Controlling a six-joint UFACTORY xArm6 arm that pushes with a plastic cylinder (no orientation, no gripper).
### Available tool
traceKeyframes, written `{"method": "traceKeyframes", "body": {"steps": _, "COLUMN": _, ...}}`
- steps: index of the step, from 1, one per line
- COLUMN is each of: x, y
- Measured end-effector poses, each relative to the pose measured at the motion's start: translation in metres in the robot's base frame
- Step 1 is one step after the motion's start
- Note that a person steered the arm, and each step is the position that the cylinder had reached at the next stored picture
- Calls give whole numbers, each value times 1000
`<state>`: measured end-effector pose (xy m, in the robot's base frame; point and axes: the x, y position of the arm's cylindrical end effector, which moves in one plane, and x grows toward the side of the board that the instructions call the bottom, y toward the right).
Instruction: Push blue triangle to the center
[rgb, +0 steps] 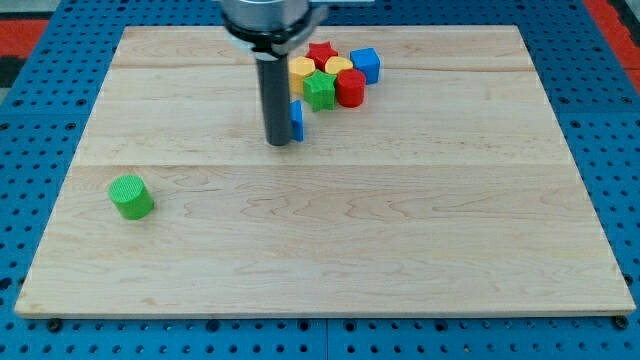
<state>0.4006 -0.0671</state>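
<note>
Blue triangle (297, 120) sits left of centre toward the far edge of the bench (330, 250), touching my tip (280, 141) on its left. End effector: bare rod, no jaws. Risk: off-centre contact spins the triangle into the green star (319, 90).

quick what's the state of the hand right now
No hand here: just my tip, holding nothing, right beside the blue triangle on its view-left side, apparently touching it.
</note>
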Motion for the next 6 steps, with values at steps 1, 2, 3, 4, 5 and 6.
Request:
{"method": "traceKeyframes", "body": {"steps": 1, "x": -19, "y": -21}}
{"method": "traceKeyframes", "body": {"steps": 2, "x": -34, "y": -22}}
{"method": "traceKeyframes", "body": {"steps": 3, "x": -35, "y": 2}}
{"method": "traceKeyframes", "body": {"steps": 4, "x": -33, "y": 27}}
{"method": "traceKeyframes", "body": {"steps": 5, "x": -32, "y": 46}}
{"method": "traceKeyframes", "body": {"steps": 6, "x": -19, "y": 57}}
